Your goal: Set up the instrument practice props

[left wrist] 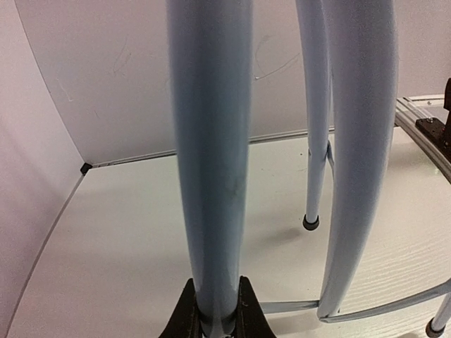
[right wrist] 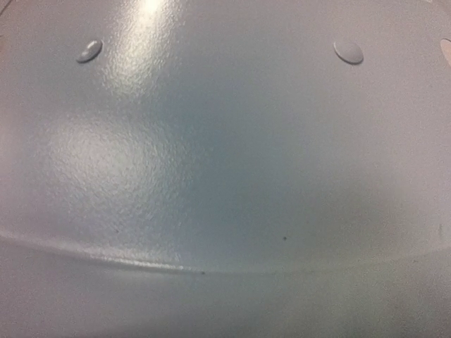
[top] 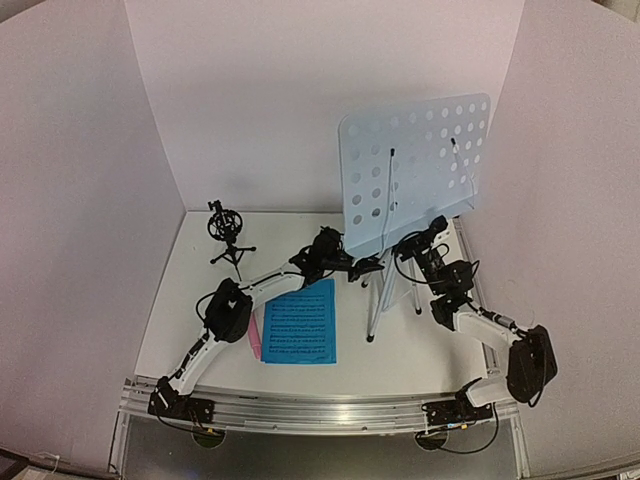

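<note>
The pale-blue perforated music stand (top: 415,165) stands upright on its silver tripod at the right middle of the table. My left gripper (top: 366,267) is shut on the stand's pole; in the left wrist view the black fingers (left wrist: 184,313) clamp the pale tube (left wrist: 211,176). My right gripper (top: 432,232) is up against the plate's lower edge; the right wrist view shows only the plate surface (right wrist: 225,176), no fingers. Blue sheet music (top: 300,320) lies flat in front of the left arm; I cannot tell two pages apart. The pink microphone (top: 255,335) lies beside it. The black tripod mic holder (top: 228,235) stands at the back left.
White walls close in the table on the left, back and right. A metal rail (top: 330,410) with both arm bases runs along the near edge. The stand's tripod feet (left wrist: 311,222) rest on the table between the arms.
</note>
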`<action>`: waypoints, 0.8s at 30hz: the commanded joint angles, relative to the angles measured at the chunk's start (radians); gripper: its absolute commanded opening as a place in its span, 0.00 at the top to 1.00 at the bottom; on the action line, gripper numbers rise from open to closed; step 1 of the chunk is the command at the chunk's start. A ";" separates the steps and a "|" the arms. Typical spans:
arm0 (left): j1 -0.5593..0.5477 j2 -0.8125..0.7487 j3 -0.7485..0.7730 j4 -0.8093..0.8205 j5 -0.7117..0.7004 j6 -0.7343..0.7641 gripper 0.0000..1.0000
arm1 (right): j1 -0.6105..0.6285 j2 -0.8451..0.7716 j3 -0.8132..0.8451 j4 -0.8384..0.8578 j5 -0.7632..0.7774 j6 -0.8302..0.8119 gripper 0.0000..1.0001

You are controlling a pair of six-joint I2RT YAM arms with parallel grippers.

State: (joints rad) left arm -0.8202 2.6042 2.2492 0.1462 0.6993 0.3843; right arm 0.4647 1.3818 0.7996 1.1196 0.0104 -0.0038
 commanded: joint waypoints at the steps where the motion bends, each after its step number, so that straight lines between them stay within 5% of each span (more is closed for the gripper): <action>1: 0.152 -0.005 0.131 0.008 -0.097 0.157 1.00 | -0.023 -0.060 -0.055 -0.137 0.047 -0.029 1.00; 13: 0.188 0.123 0.255 0.014 -0.101 0.288 1.00 | -0.023 -0.126 0.032 -0.285 0.104 -0.155 1.00; 19: 0.199 0.111 0.264 -0.034 -0.070 0.373 1.00 | -0.024 -0.141 0.139 -0.617 0.056 -0.175 1.00; 24: 0.197 0.092 0.225 -0.017 -0.047 0.363 1.00 | -0.047 -0.151 0.125 -0.726 -0.056 -0.134 1.00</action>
State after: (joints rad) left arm -0.6847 2.7203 2.4592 0.0565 0.7307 0.6026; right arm 0.4344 1.2500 0.9035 0.5890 0.0353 -0.1552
